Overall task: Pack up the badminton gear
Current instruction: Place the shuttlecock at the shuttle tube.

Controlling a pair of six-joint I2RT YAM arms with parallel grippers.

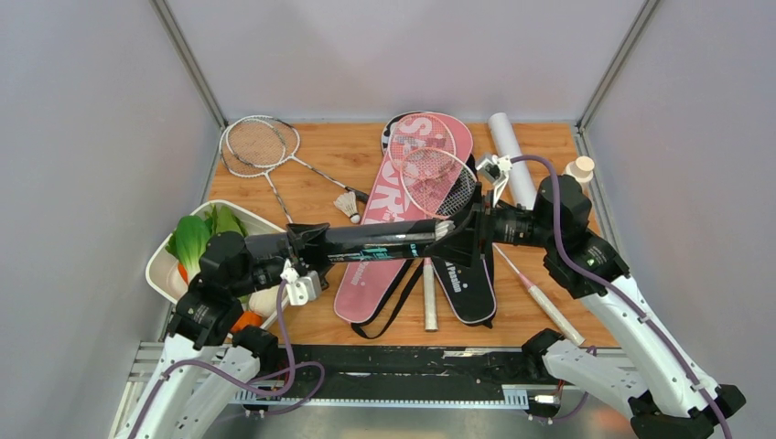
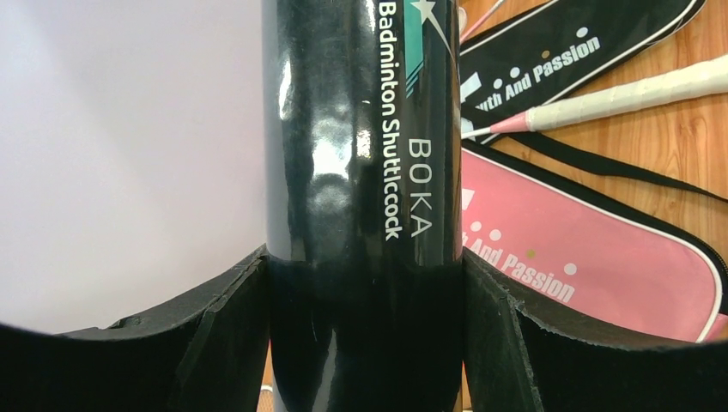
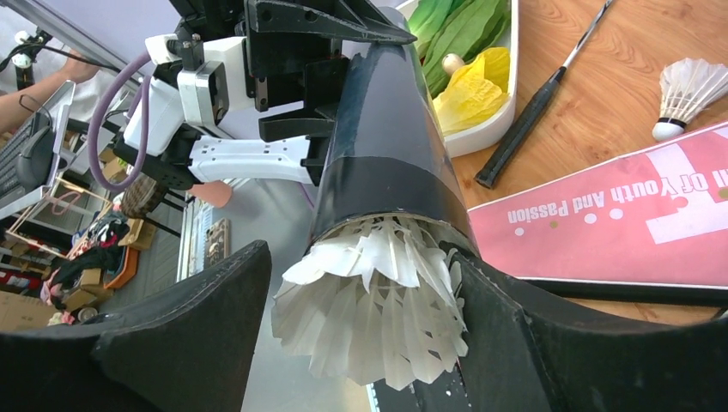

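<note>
My left gripper [image 1: 297,245] [image 2: 365,266] is shut on a black shuttlecock tube [image 1: 366,242] [image 2: 360,172] and holds it level above the table. A white feather shuttlecock [image 1: 443,230] [image 3: 378,309] sits in the tube's open end [image 3: 386,146] with its feathers sticking out. My right gripper [image 1: 462,233] [image 3: 365,257] is open around those feathers; one finger touches them and the other stands a slim gap off. A second shuttlecock [image 1: 348,206] [image 3: 687,94] lies on the wood. Pink rackets [image 1: 430,165] rest on the pink bag [image 1: 403,210] [image 2: 592,266].
A black bag [image 1: 462,265] [image 2: 558,60] lies beside the pink one. Silver rackets [image 1: 252,146] lie at the back left and a white tube [image 1: 511,155] at the back right, near a small bottle [image 1: 579,169]. The vegetable tray [image 1: 165,274] [image 3: 481,137] stands at the left edge.
</note>
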